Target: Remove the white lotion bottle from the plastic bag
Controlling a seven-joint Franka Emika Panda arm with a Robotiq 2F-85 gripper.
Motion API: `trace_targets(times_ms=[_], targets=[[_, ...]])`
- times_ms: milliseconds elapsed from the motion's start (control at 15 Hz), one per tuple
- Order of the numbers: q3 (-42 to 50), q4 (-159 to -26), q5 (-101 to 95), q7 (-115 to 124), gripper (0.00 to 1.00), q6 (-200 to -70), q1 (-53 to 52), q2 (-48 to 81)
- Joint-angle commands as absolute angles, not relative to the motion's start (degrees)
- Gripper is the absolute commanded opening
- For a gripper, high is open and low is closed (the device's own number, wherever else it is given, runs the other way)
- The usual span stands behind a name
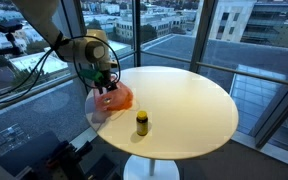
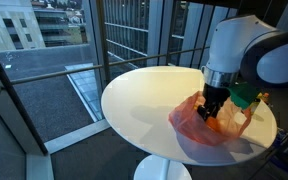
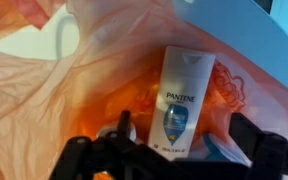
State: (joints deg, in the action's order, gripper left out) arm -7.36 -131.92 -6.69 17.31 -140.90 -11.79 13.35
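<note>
White lotion bottle (image 3: 184, 100) in plastic bag (image 3: 74, 90), long axis running away, near end between spread jaws.

We see the white lotion bottle (image 3: 184, 100), blue-labelled, lying flat inside the crumpled translucent orange plastic bag (image 1: 114, 100), which rests at the left edge of the table (image 1: 184, 100).

wrist view: "PANTENE" reads on the white lotion bottle (image 3: 183, 95); smaller print under it too blurred. no other legible text.
</note>
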Motion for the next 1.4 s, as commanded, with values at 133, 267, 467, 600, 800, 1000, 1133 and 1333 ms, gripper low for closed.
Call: trace_targets(times_ms=[133,267,467,600,800,1000,1133,1333], targets=[[-5.78,-130.91,-8.35,22.73,1.00,-139.80,-13.53,14.61],[-5.48,-130.86,-8.34,23.81,1.00,-139.75,-13.72,14.93],[-5.12,-130.55,-8.34,24.87,1.00,-139.95,-14.00,15.88],[-4.98,-130.24,-8.10,25.05,1.00,-140.40,-14.17,16.75],[-4.90,-129.76,-7.66,24.85,1.00,-141.01,-14.37,17.70],[-4.77,-129.17,-7.52,24.72,0.75,-141.17,-14.52,18.19],[-4.71,-128.77,-7.48,24.68,0.60,-141.18,-14.58,18.31],[-4.72,-128.65,-7.40,24.42,0.34,-140.99,-14.53,17.67]])
